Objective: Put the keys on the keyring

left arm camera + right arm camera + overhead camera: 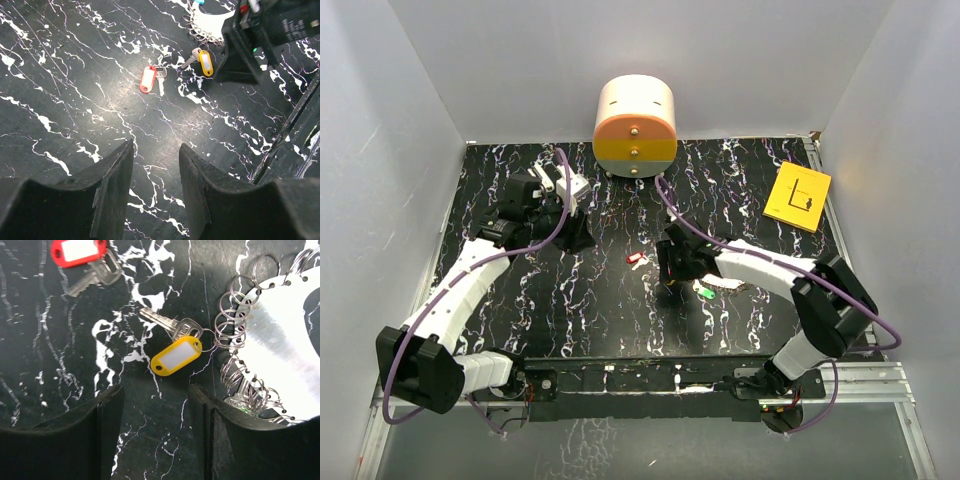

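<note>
Right gripper (155, 390) spread, empty, near yellow-tagged key (176, 356); left gripper (156, 146) spread, empty.

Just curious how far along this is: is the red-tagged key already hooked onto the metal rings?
No, the red-tagged key lies loose on the table, apart from the metal rings.

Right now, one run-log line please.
left gripper: open, empty | right gripper: open, empty | yellow key: touching rings | red key: loose

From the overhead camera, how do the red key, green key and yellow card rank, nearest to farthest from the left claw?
1. The red key, just right of the left gripper.
2. The green key, farther right, toward the near edge.
3. The yellow card, far right side.
</note>
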Available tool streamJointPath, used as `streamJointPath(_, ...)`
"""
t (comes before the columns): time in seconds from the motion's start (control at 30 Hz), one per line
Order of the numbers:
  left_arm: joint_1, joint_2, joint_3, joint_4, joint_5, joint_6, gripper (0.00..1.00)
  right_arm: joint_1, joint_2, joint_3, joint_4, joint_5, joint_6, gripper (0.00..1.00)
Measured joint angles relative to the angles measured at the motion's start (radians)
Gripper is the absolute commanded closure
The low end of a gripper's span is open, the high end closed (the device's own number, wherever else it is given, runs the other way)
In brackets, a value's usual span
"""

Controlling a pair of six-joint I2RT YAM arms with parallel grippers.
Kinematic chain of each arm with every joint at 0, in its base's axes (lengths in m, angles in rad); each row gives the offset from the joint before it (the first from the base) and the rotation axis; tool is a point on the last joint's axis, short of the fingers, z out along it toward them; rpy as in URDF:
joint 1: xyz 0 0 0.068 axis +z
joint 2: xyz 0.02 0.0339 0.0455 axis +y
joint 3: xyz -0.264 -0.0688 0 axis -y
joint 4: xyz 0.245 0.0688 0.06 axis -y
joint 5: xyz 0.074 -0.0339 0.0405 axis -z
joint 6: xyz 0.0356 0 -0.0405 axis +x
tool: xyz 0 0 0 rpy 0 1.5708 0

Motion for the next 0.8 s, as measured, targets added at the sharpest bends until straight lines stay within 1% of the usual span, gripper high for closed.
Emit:
streamJointPath(0.17, 0.0, -0.01, -0.013, 0.003, 0.0, -0.001, 0.59, 0.014, 0.098, 0.004, -0.004, 0.041, 0.049, 0.39)
streamJointPath(0.27, 0.0, -0.016, -0.017, 0.002, 0.0, -0.001, 0.59, 0.019, 0.122, 0.041, -0.005, 0.076, 0.068, 0.39)
streamJointPath(0.33, 0.0, -0.019, -0.017, 0.002, -0.001, -0.001, 0.59, 0.019, 0.143, 0.06, -0.007, 0.101, 0.076, 0.44)
streamJointPath(0.43, 0.0, -0.027, -0.017, 0.003, -0.001, -0.001, 0.59, 0.019, 0.18, 0.087, -0.011, 0.143, 0.082, 0.57)
streamJointPath(0.47, 0.0, -0.029, -0.017, 0.003, -0.001, -0.001, 0.59, 0.02, 0.19, 0.097, -0.018, 0.157, 0.082, 0.6)
streamJointPath(0.57, 0.0, -0.034, -0.017, 0.004, -0.002, -0.001, 0.59, 0.021, 0.214, 0.117, -0.026, 0.206, 0.082, 0.65)
streamJointPath(0.63, 0.0, -0.036, -0.022, 0.01, -0.003, -0.001, 0.59, 0.021, 0.218, 0.119, -0.022, 0.232, 0.079, 0.71)
streamJointPath(0.67, 0.0, -0.037, -0.025, 0.011, -0.003, -0.001, 0.59, 0.02, 0.218, 0.117, -0.019, 0.237, 0.073, 0.72)
streamJointPath(0.8, 0.0, -0.039, -0.038, 0.01, -0.008, -0.001, 0.59, 0.02, 0.206, 0.095, 0.024, 0.203, -0.012, 0.75)
